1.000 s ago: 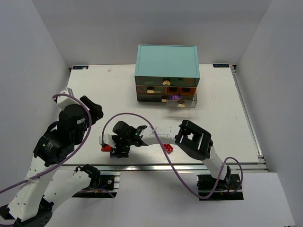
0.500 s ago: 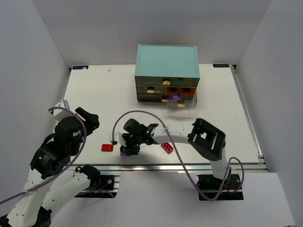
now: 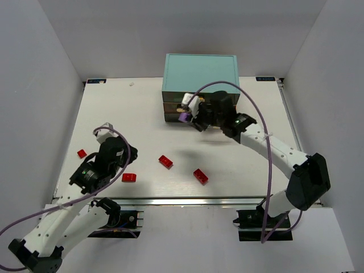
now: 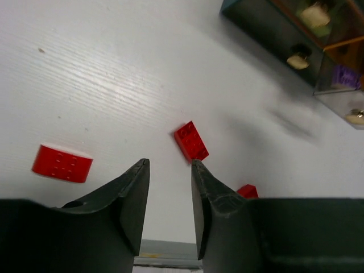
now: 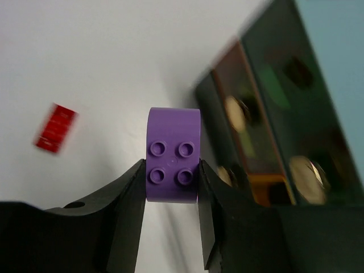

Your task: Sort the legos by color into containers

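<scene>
My right gripper (image 5: pixel 170 170) is shut on a purple lego (image 5: pixel 173 154), studs toward the camera; it hangs before the left front of the cabinet of containers (image 3: pixel 199 71). In the top view the purple lego (image 3: pixel 183 117) shows at that gripper (image 3: pixel 186 115). In the right wrist view, see-through drawers with cream knobs (image 5: pixel 307 170) lie just right of the brick. Red legos lie on the table (image 3: pixel 165 161), (image 3: pixel 200 176), (image 3: pixel 129 177). My left gripper (image 4: pixel 169 170) hovers over the near-left table, fingers narrowly apart, nothing between them. A red lego (image 4: pixel 191 141) lies just beyond its tips.
Another red lego (image 3: pixel 82 153) lies near the table's left edge. In the left wrist view, a pulled-out lower drawer (image 4: pixel 335 99) holds a purple brick (image 4: pixel 344 77). The metal rail (image 3: pixel 187 200) runs along the table's near edge.
My right arm swung from the near-left table up to the cabinet front, carrying the purple lego. The left arm drew back and down, and its fingers narrowed. Two more red legos came into view.
</scene>
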Tool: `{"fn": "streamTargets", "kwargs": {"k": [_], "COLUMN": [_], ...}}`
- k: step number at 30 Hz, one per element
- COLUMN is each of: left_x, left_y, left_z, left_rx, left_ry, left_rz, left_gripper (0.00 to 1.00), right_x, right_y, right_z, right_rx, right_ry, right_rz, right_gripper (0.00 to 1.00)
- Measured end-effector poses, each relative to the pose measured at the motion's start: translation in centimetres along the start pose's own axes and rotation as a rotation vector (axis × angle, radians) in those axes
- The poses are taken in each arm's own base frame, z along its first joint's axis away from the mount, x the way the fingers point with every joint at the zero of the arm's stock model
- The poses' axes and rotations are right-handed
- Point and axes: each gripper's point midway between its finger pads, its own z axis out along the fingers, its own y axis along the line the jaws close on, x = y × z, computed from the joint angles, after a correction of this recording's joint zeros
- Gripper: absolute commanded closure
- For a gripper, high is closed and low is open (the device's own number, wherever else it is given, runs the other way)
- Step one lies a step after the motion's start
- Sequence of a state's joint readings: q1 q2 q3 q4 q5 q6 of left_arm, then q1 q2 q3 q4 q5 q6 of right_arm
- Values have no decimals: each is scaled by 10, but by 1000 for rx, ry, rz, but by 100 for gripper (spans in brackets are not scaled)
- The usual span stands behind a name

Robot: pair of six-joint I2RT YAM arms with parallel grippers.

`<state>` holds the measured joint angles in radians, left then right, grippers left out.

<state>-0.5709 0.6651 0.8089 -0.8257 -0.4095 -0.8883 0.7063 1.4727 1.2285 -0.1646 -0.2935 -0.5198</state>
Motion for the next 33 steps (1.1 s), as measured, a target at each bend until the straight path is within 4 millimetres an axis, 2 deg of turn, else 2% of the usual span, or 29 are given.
{"fn": "streamTargets", "kwargs": {"k": [3,5,9,11,13,14,17,18,20,24,27,29,31,32,33], "left_x": [22,30,37,40,42,44,47,47,47,45,46,48,51,52,53], "left_y": [-2,-4,-16,-21,-26,-28,-31,-32,-34,-37,-39,-40,-41,-41,-41], "left_z": [17,23,33,37,42,44,48,48,48,48,50,52,55,56,58], "left_rx": [1,9,49,61,72,74,77,81,89,101,107,105,104,103,103], "left_ry": [69,97,121,132,143,150,163,166,166,163,164,172,183,187,191], "left_rz": [1,-4,-21,-24,-26,-25,-23,-24,-27,-30,-32,-29,-26,-23,-22], "left_gripper": [43,41,39,39,38,38,36,36,35,34,34,34,34,34,34], "right_x": [40,63,80,83,88,90,100,104,113,118,110,99,84,77,70], "right_y": [-49,-77,-119,-132,-133,-133,-132,-131,-129,-128,-132,-135,-134,-131,-125], "right_z": [-16,-30,-51,-57,-60,-60,-57,-57,-55,-58,-61,-62,-64,-66,-69], "right_rx": [109,162,234,244,221,211,165,154,135,125,130,129,114,97,62], "right_ry": [99,160,221,231,247,253,277,286,305,320,307,279,237,214,189], "right_rz": [18,24,-9,-26,-37,-43,-46,-44,-36,-25,-18,-17,-18,-26,-44], "right_gripper": [100,100,100,100,98,86,60,56,47,44,45,55,75,96,100]}}
